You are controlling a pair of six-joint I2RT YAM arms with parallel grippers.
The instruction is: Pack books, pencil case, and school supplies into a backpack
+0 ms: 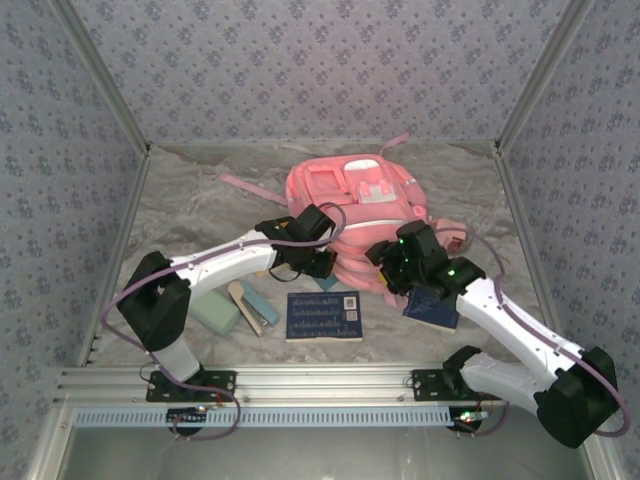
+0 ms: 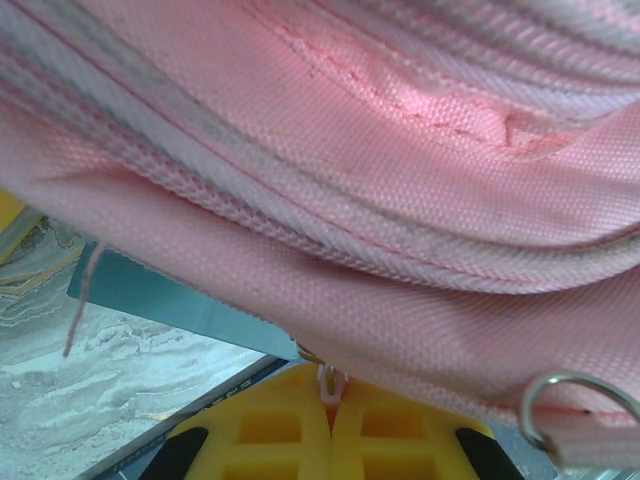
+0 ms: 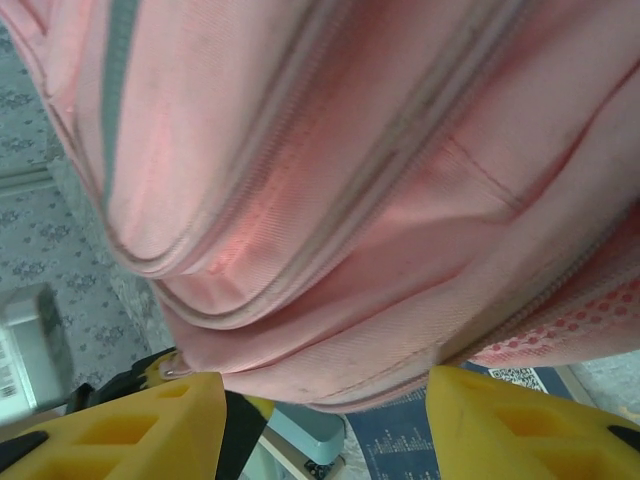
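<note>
Your backpack (image 1: 350, 205) is pink with white trim and a white patch, and its weave shows paler grey-white zip bands close up. The table (image 1: 190, 215) is marbled grey and white. The walls (image 1: 300, 60) are pale lilac-grey with a small repeating floral print. One book (image 1: 323, 316) is dark navy with pale print, another book (image 2: 160, 295) is also dark navy, and the pencil case (image 1: 215, 313) is mint green. Your arms (image 1: 235, 255) are white with black joints. The left gripper (image 2: 331, 400) and right gripper (image 3: 325, 425) are yellow.

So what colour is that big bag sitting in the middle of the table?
The backpack is pink with white trim and a white patch on its front. The top external view shows it best.
</note>
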